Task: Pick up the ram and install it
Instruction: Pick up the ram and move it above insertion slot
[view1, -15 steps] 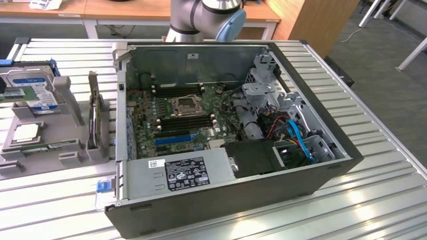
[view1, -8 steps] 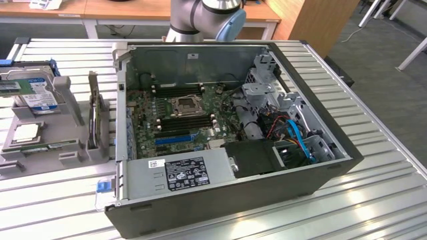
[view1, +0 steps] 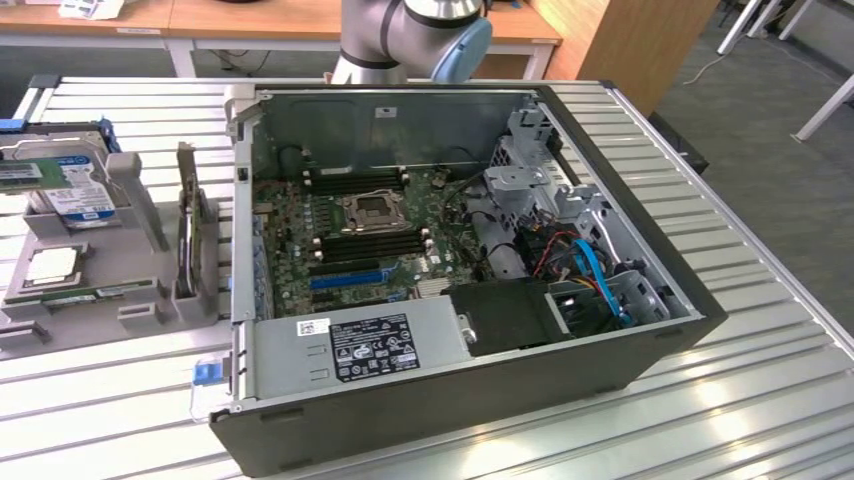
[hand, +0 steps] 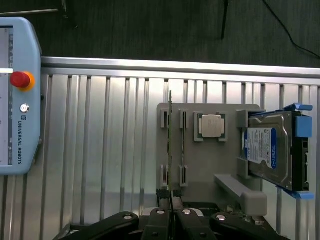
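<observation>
Gripper (hand: 171, 204): black fingers were drawn together with the ram clamped between them; it hung above the grey fixture (hand: 220, 167), lined up with the ram's thin edge.
Ram (hand: 170, 150): in the wrist view it was held on edge in the gripper, clear of the fixture's notched posts, and read as one thin dark line, just beside what looked like a second thin board (hand: 183, 150) in a fixture slot.
Fixture load: the matte, blocky plastic also carried a square metal-capped processor (hand: 210, 125) and a hard drive (hand: 267, 150) in a blue bracket.
Table (hand: 100, 150): ribbed, shiny aluminium slats.
Pendant (hand: 15, 95): a pale blue shell with a red button lay at the table's side.
Ram's place, exterior view: it was held in the air above the fixture at the exterior view's left, near the open case (view1: 667, 330) and not yet in the motherboard (view1: 300, 225).
Case interior: a dark steel tower lay on its side, showing a green board with long black memory slots (view1: 374, 245) flanking the socket, blue slots (view1: 350, 278) and a boxy grey power supply (view1: 360, 345).
Arm (view1: 400, 30): a grey and pale blue joint stood behind the case.
Handling: the ram was probably light, stiff, thin and brittle. It seemed best pinched across its flat faces near the middle of the exposed long edge, kept square so it would not twist.
</observation>
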